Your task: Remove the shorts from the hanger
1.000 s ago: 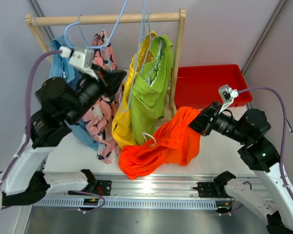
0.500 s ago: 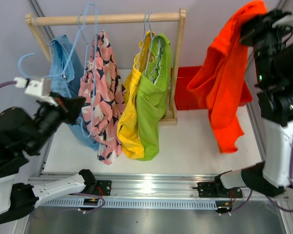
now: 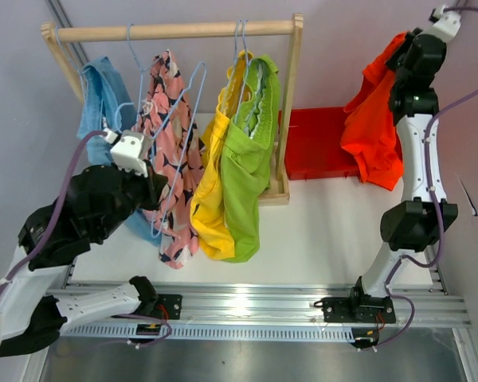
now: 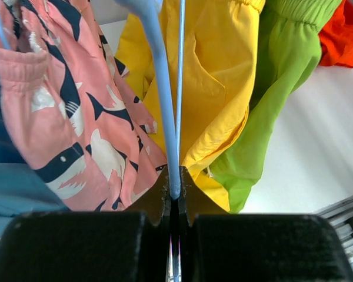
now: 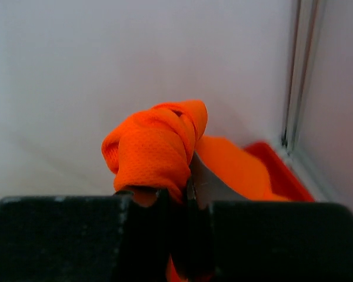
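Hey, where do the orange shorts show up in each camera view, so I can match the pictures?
Top external: orange shorts hang at upper right, at the red bin's right end.
Left wrist: top right corner, beyond the lime green shorts.
Right wrist: centre, bunched in the right end effector.
Shared landmark: the red bin, in top external and right wrist only.

Overhead view looking down from behind, wrist views close-up, all sharing orange shorts (image 3: pixel 372 135)
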Available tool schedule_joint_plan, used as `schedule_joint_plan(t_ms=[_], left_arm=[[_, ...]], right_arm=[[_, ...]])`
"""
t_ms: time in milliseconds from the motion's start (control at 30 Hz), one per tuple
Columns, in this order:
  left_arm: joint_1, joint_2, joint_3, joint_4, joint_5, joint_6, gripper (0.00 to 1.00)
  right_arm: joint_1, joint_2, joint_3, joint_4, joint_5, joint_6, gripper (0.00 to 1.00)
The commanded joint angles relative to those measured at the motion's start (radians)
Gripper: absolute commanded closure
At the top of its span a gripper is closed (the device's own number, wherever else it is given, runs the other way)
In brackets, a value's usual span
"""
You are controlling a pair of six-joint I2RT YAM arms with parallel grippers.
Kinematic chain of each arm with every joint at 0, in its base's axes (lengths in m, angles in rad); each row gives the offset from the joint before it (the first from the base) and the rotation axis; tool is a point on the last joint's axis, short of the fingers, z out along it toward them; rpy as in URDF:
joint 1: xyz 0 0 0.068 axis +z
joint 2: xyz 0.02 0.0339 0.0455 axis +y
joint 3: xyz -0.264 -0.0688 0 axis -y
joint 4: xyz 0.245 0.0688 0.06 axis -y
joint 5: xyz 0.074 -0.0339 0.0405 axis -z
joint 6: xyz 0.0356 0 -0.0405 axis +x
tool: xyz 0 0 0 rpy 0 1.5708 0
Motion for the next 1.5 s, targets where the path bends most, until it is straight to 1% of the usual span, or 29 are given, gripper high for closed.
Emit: schedule_joint_plan(t_ms=[0, 33, 67, 100, 167, 200, 233, 267, 300, 333, 367, 433, 500, 533, 567, 633, 667, 733, 767, 833, 867, 933, 1033, 1167, 1233, 1300, 1333, 1400, 1467], left_arm=[[-0.001, 0.025, -0.022, 0.063, -0.018, 0.005, 1.00], [-0.001, 0.038, -0.021, 0.072, -0.031, 0.008, 1.00], [-0.001, 0.052, -0.015, 0.078, -0.051, 0.013, 1.00], [-0.001, 0.068, -0.014, 0.086, -0.061, 0.016, 1.00], [0.005, 0.118, 0.012, 0.098, -0.081, 0.032, 1.00], [0.011, 0.138, 0.018, 0.101, -0.080, 0.039, 1.00], [0.026, 0.173, 0.036, 0.115, -0.078, 0.045, 1.00], [0.036, 0.189, 0.041, 0.127, -0.069, 0.061, 1.00], [0.046, 0.200, 0.047, 0.141, -0.060, 0.068, 1.00], [0.063, 0.222, 0.073, 0.156, -0.049, 0.078, 1.00], [0.100, 0.239, 0.078, 0.178, -0.036, 0.091, 1.00], [0.160, 0.304, 0.137, 0.195, -0.009, 0.112, 1.00], [0.200, 0.354, 0.189, 0.227, 0.011, 0.124, 1.00], [0.220, 0.379, 0.203, 0.241, 0.017, 0.129, 1.00], [0.256, 0.426, 0.255, 0.268, 0.037, 0.137, 1.00], [0.284, 0.477, 0.289, 0.290, 0.049, 0.144, 1.00], [0.309, 0.527, 0.350, 0.300, 0.052, 0.155, 1.00], [0.344, 0.584, 0.396, 0.311, 0.079, 0.160, 1.00], [0.355, 0.617, 0.456, 0.305, 0.095, 0.158, 1.00], [0.379, 0.718, 0.605, 0.267, 0.124, 0.155, 1.00], [0.384, 0.747, 0.640, 0.259, 0.126, 0.158, 1.00], [0.402, 0.834, 0.767, 0.239, 0.138, 0.155, 1.00], [0.425, 0.926, 0.866, 0.225, 0.166, 0.145, 1.00], [0.459, 0.967, 0.849, 0.221, 0.192, 0.114, 1.00], [0.459, 0.959, 0.791, 0.221, 0.192, 0.109, 1.00], [0.461, 0.945, 0.730, 0.241, 0.189, 0.106, 0.96], [0.462, 0.928, 0.678, 0.247, 0.187, 0.105, 0.91], [0.470, 0.918, 0.658, 0.265, 0.190, 0.103, 0.87], [0.476, 0.911, 0.645, 0.267, 0.195, 0.102, 0.81]], right_arm=[[0.003, -0.046, -0.160, 0.184, -0.058, 0.075, 0.96], [0.003, -0.042, -0.191, 0.163, -0.072, 0.086, 0.76], [0.002, -0.031, -0.214, 0.091, -0.086, 0.097, 0.04], [0.002, 0.003, -0.223, 0.042, -0.104, 0.112, 0.00], [0.006, 0.035, -0.243, -0.102, -0.097, 0.167, 0.01], [0.009, 0.032, -0.272, -0.120, -0.095, 0.187, 0.01], [0.017, 0.014, -0.383, -0.093, -0.101, 0.216, 0.01], [0.020, -0.012, -0.459, -0.056, -0.107, 0.226, 0.01], [0.026, -0.093, -0.540, -0.011, -0.130, 0.236, 0.00], [0.037, -0.136, -0.700, 0.042, -0.146, 0.244, 0.01], [0.042, -0.179, -0.767, 0.120, -0.156, 0.261, 0.01], [0.051, -0.288, -0.916, 0.170, -0.172, 0.284, 0.00], [0.060, -0.351, -0.987, 0.179, -0.180, 0.304, 0.01], [0.084, -0.409, -1.018, 0.179, -0.177, 0.310, 0.00], [0.095, -0.439, -1.076, 0.184, -0.176, 0.309, 0.00], [0.105, -0.498, -1.128, 0.182, -0.172, 0.309, 0.01], [0.109, -0.555, -1.153, 0.184, -0.176, 0.309, 0.00], [0.114, -0.609, -1.220, 0.188, -0.181, 0.309, 0.01], [0.115, -0.656, -1.242, 0.190, -0.186, 0.309, 0.01], [0.117, -0.698, -1.289, 0.187, -0.198, 0.307, 0.01], [0.117, -0.715, -1.302, 0.184, -0.196, 0.307, 0.01], [0.118, -0.758, -1.339, 0.181, -0.204, 0.312, 0.01], [0.118, -0.801, -1.377, 0.175, -0.209, 0.321, 0.01], [0.118, -0.833, -1.417, 0.167, -0.215, 0.329, 0.01], [0.118, -0.851, -1.429, 0.161, -0.215, 0.330, 0.01], [0.118, -0.861, -1.440, 0.155, -0.218, 0.335, 0.00], [0.118, -0.868, -1.443, 0.153, -0.221, 0.336, 0.01], [0.120, -0.879, -1.451, 0.145, -0.226, 0.342, 0.01], [0.121, -0.896, -1.455, 0.139, -0.226, 0.345, 0.01]])
